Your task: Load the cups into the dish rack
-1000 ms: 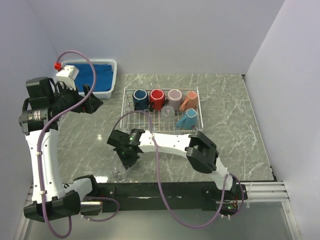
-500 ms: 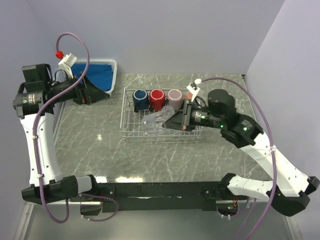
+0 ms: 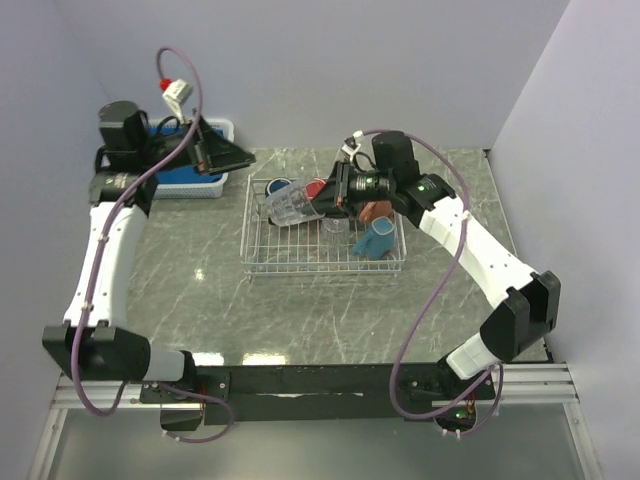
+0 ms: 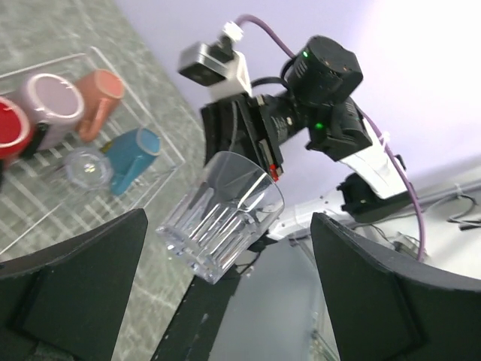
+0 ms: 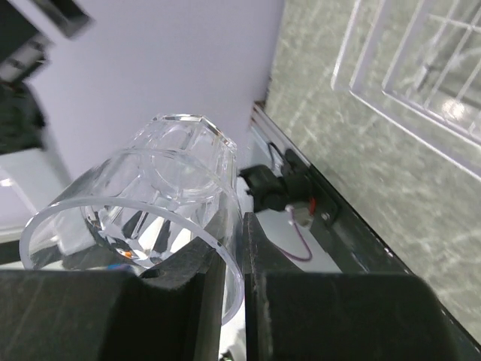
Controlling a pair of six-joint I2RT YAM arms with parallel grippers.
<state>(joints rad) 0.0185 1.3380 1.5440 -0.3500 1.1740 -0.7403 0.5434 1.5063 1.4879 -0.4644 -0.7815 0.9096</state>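
Top external view puts the right end effector (image 3: 326, 196) over the far left part of the dish rack (image 3: 290, 252), carrying a clear glass cup (image 3: 288, 203) that lies tilted, its mouth toward the arm. In the right wrist view the two fingers are pinched onto the cup's wall at the rim, one inside and one outside. The cup hangs above the wires, not yet set down.

Already in the rack are a red mug (image 3: 315, 187), a salmon mug (image 3: 375, 210), a light blue mug (image 3: 378, 238) and a second glass (image 3: 335, 222); a navy mug (image 3: 274, 186) shows partly behind the held cup.

By my reading, the handover to the left end effector is in hand. Next the left end effector should close on the cup, then the right one should let go.

The left end effector (image 3: 232, 155) hovers beside the basket (image 3: 200, 187) at the bench's (image 3: 200, 280) far left, fingers spread wide and empty.
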